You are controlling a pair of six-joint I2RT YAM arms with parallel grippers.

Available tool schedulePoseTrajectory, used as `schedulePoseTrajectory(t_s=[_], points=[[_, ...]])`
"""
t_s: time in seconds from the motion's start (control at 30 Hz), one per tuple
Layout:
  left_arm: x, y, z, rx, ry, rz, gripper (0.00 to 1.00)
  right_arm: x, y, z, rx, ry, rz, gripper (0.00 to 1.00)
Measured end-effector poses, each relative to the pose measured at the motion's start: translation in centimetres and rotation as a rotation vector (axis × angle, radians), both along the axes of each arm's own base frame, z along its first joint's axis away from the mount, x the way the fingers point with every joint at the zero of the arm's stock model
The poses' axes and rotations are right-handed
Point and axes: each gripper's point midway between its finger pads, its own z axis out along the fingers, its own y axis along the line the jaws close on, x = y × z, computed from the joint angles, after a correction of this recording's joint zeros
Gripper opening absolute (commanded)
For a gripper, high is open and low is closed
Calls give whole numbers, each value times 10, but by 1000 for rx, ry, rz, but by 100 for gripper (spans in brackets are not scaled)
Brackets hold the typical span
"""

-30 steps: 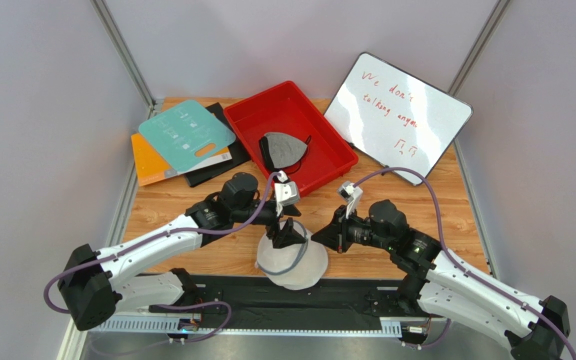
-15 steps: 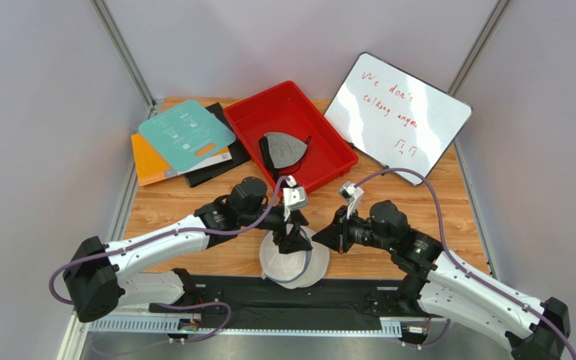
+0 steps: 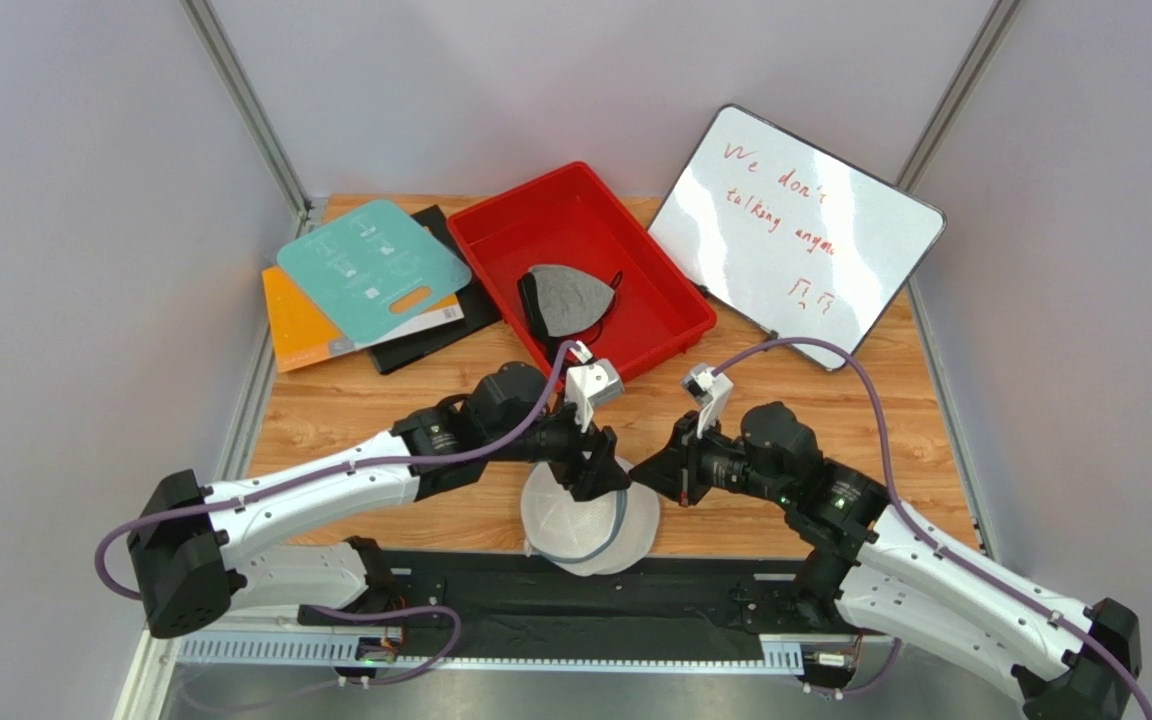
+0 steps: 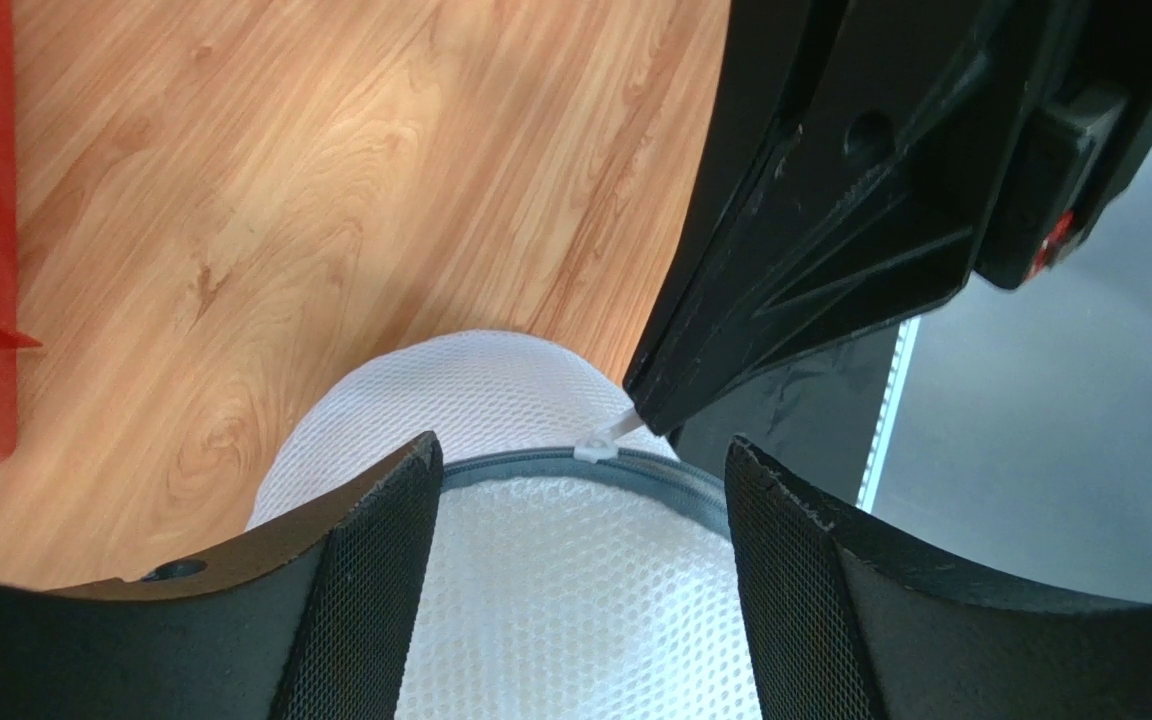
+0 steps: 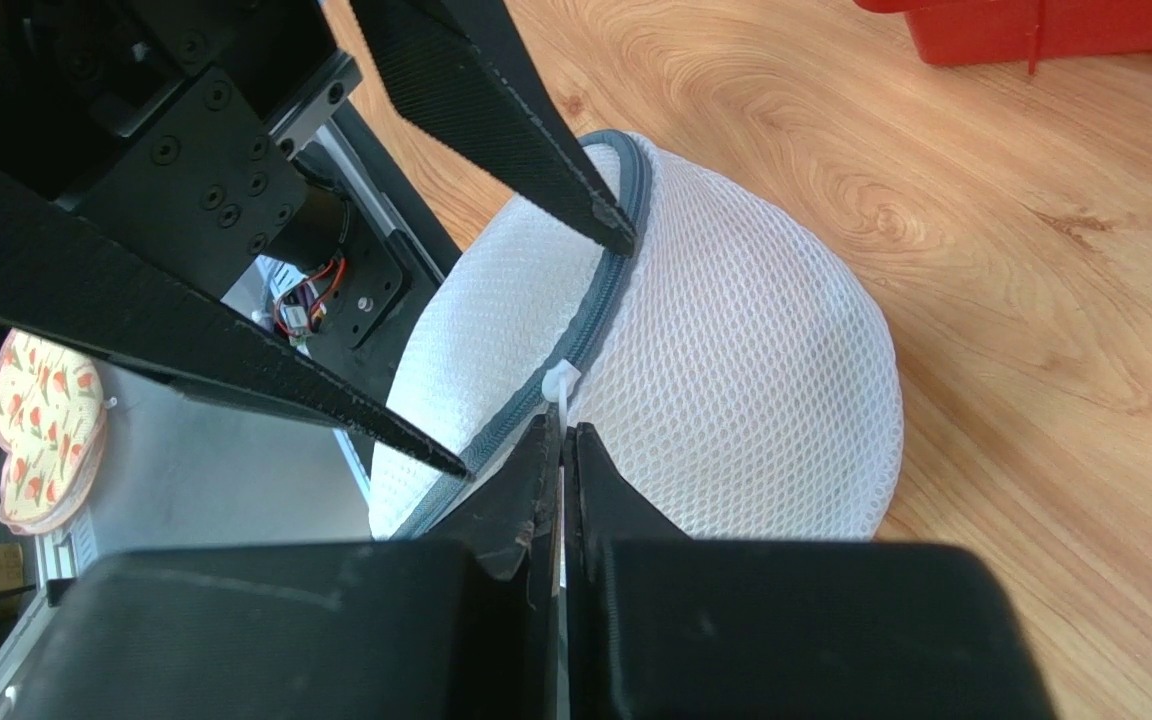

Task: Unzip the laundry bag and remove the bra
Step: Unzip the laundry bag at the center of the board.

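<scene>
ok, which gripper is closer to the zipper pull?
Right. The right gripper is shut on the zipper pull; the left gripper is open, straddling the laundry bag close by.

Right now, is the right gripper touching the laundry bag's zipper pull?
Touching. The right wrist view shows the right gripper shut on the white zipper pull, which sticks out from between its fingertips on the laundry bag.

Robot lab cell: plain grey walls (image 3: pixel 71 225), whiteboard (image 3: pixel 796 225).
</scene>
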Motion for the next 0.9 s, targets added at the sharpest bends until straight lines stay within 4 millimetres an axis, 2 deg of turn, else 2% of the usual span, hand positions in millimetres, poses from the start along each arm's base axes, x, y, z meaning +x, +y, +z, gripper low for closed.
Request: schedulePoseTrajectory(t_s=[0.17, 0.37, 0.67, 0.9], points=[[2, -2, 5, 20, 34, 80, 69, 2, -1, 0, -2, -3, -9, 0], [3, 5, 0, 72, 64, 175, 65, 3, -2, -1, -7, -3, -18, 0], [-6, 3, 0, 74, 115, 201, 64, 2, -3, -1, -9, -2, -18, 0], [-6, -1, -6, 87, 146, 209, 47, -1, -5, 1, -5, -5, -18, 0]])
